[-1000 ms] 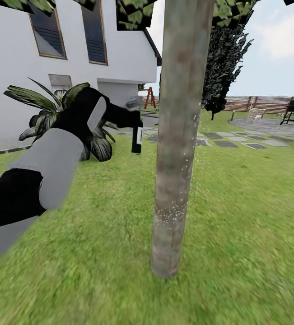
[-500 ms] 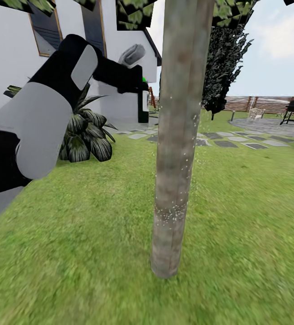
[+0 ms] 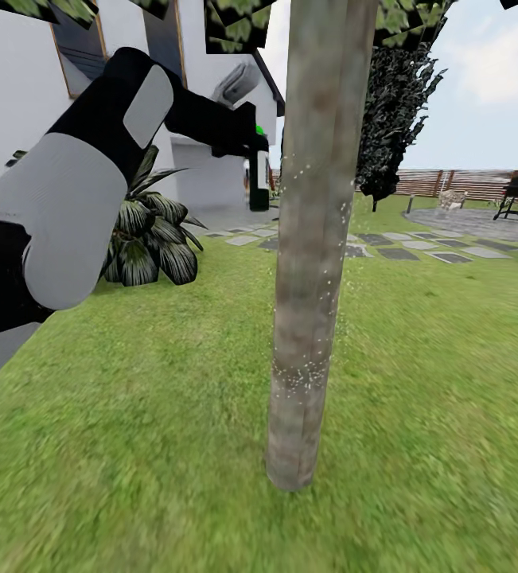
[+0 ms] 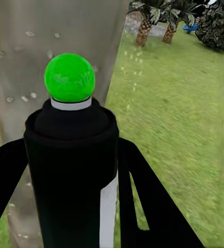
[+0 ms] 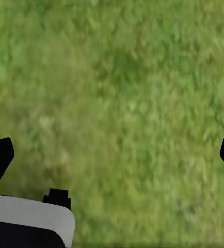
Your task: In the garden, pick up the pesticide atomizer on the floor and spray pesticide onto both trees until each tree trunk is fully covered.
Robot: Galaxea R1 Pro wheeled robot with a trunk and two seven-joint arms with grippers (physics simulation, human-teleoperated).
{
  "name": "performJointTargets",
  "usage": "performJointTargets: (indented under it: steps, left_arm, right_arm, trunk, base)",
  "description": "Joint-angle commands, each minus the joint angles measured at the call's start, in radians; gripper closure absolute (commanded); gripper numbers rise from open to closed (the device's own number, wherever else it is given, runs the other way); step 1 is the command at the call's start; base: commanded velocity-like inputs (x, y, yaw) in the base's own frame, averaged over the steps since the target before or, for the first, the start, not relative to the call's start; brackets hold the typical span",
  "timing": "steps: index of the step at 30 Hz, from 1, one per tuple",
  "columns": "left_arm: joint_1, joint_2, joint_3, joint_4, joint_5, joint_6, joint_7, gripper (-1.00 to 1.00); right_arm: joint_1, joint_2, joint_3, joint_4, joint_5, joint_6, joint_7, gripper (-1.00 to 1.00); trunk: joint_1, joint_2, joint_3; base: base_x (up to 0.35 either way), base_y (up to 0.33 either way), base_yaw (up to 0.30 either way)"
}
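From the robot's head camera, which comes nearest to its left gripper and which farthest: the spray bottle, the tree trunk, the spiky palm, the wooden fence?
1. Pesticide atomizer, held in the left gripper.
2. Tree trunk, just beside it.
3. Spiky palm, lower, by the house.
4. Wooden fence, far behind.

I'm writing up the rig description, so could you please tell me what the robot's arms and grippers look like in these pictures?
The left arm is built of bulky rounded segments, matte black alternating with pale grey panels. The left gripper has two flat, tapering black fingers. The right gripper shows black fingertips above a pale grey body panel. No cables or markings show.
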Motion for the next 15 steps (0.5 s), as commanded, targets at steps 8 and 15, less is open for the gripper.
performJointTargets:
  steps: [8, 15]
  left_arm:
    - [0.0, -0.011, -0.001, -0.004, 0.176, -0.001, -0.002, 1.0]
    - [0.0, -0.012, -0.001, -0.001, 0.178, -0.001, -0.004, 1.0]
  right_arm:
    - [0.0, 0.0, 0.0, 0.0, 0.0, 0.0, 0.0, -1.0]
    - [0.001, 0.0, 0.0, 0.0, 0.0, 0.0, 0.0, -1.0]
  trunk:
    - [0.0, 0.0, 0.0]
    - [0.0, 0.0, 0.0]
  base:
    - [0.0, 0.0, 0.0]
    - [0.0, 0.0, 0.0]
